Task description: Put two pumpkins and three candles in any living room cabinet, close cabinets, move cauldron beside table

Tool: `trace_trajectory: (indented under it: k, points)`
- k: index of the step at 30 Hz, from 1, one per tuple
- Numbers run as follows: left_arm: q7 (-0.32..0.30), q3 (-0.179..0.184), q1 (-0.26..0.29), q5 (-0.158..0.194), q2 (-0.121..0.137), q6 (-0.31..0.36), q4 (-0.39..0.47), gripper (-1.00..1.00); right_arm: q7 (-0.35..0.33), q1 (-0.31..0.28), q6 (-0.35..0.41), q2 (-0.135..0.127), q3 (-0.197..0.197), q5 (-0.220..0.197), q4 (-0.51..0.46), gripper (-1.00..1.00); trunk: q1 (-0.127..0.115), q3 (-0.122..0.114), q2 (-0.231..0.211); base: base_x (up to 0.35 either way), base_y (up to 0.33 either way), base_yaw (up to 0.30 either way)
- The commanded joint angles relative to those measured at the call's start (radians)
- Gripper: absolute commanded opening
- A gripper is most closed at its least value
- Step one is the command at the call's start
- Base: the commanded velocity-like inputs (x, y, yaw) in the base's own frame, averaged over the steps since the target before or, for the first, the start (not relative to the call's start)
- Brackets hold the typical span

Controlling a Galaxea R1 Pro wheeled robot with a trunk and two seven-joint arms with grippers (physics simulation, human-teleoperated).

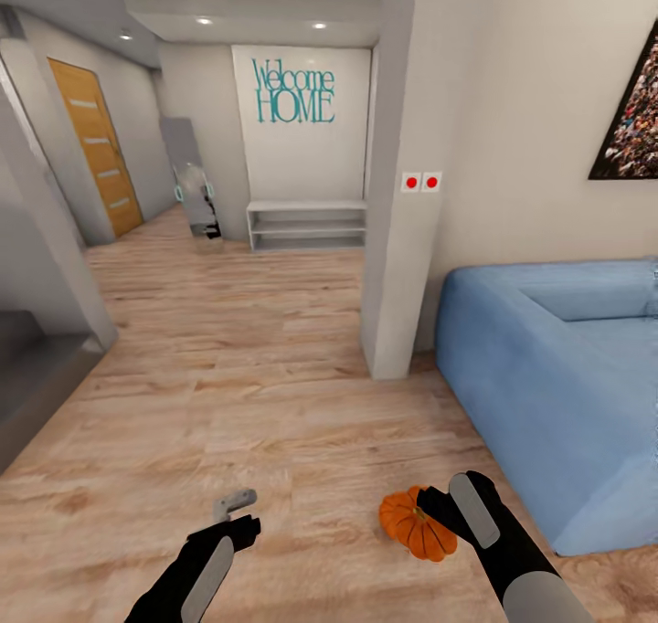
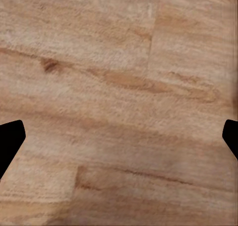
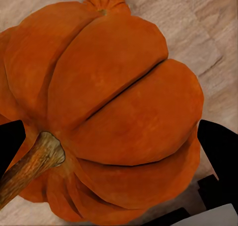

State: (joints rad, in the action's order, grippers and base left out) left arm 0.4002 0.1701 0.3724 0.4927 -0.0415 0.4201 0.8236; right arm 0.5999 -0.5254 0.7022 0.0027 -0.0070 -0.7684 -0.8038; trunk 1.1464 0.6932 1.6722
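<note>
right gripper [image 1: 437, 512] pinching one pumpkin [image 1: 413, 524] — carrying it over the floor [image 1: 274, 376] | left gripper [image 1: 236, 511] spread, holding nothing | cabinet stowing, cauldron — likely all remaining

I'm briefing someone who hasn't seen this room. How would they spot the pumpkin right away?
Start at the big blue sofa at the right. On the light wood floor before its near corner, the right gripper holds a small, round, ribbed orange pumpkin with a brown stem. Another orange pumpkin is right beside it.

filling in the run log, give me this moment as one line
right gripper: shut on pumpkin | left gripper: open, nothing held, over wood floor | blue sofa on robot's right
</note>
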Motion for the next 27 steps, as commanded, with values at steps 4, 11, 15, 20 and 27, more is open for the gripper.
trace_trajectory:
  k: [4,11,15,20,27]
  points:
    - [0.009,0.003,0.0,0.01,0.001,0.002,0.002,1.0,0.009,-0.001,-0.001,0.0,0.0,-0.01,0.003,-1.0,0.001,0.001,0.0,0.341,0.16,-0.276]
    - [0.009,0.003,0.0,0.012,0.002,0.002,0.002,1.0,0.009,-0.007,-0.002,0.0,0.0,-0.009,0.029,-1.0,0.001,0.001,0.0,0.336,0.176,-0.277]
    - [0.009,0.003,0.0,0.012,0.002,0.002,0.002,1.0,0.009,-0.007,-0.003,0.0,-0.001,-0.008,0.03,-1.0,0.001,0.003,0.0,0.325,0.132,-0.268]
    - [0.009,0.003,0.0,0.012,0.002,0.002,0.002,1.0,0.009,-0.007,-0.011,0.0,0.0,-0.009,0.031,-1.0,0.001,0.007,0.0,0.265,0.019,-0.252]
    - [0.009,0.003,0.0,0.012,0.002,0.002,0.002,1.0,0.009,-0.007,-0.031,0.0,0.001,-0.009,0.031,-1.0,0.001,0.014,0.0,0.238,0.001,-0.236]
